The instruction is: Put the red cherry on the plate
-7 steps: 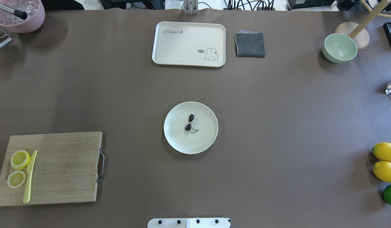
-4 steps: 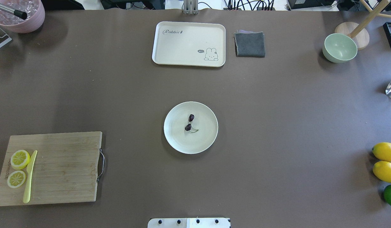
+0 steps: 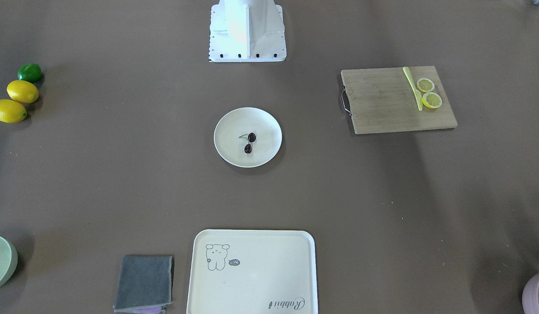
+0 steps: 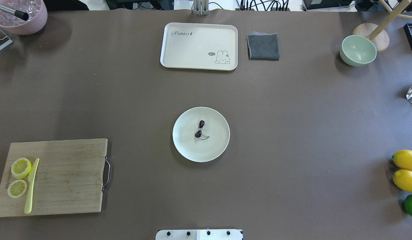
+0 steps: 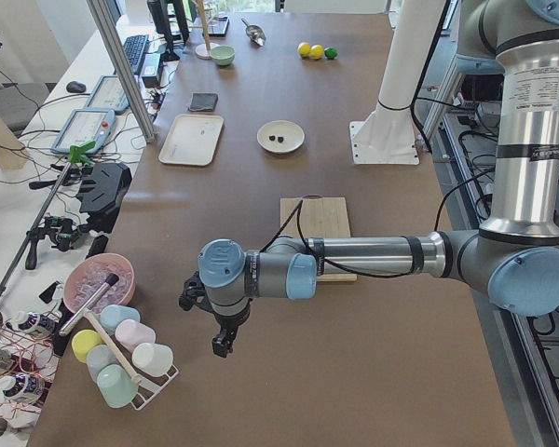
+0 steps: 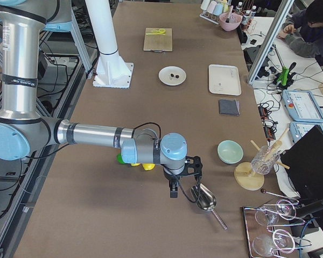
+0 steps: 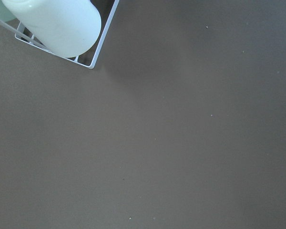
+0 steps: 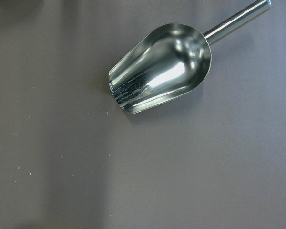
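Note:
The red cherry (image 4: 199, 129), a dark pair on a thin green stem, lies near the middle of the round cream plate (image 4: 184, 146) at the table's centre; it shows likewise in the front-facing view as cherry (image 3: 249, 142) on plate (image 3: 228, 148). Neither gripper is near it. My left gripper (image 5: 222, 346) hangs over bare table at the left end, beside a rack of cups (image 5: 121, 358). Over at the right end, my right gripper (image 6: 174, 191) is next to a metal scoop (image 6: 204, 198). Both grippers are open.
A cream tray (image 4: 199, 46) and a grey cloth (image 4: 263, 46) lie at the far edge, a green bowl (image 4: 358, 50) far right. A cutting board (image 4: 55, 176) with lemon slices and a yellow knife sits near left. Lemons and a lime (image 4: 411, 203) sit near right.

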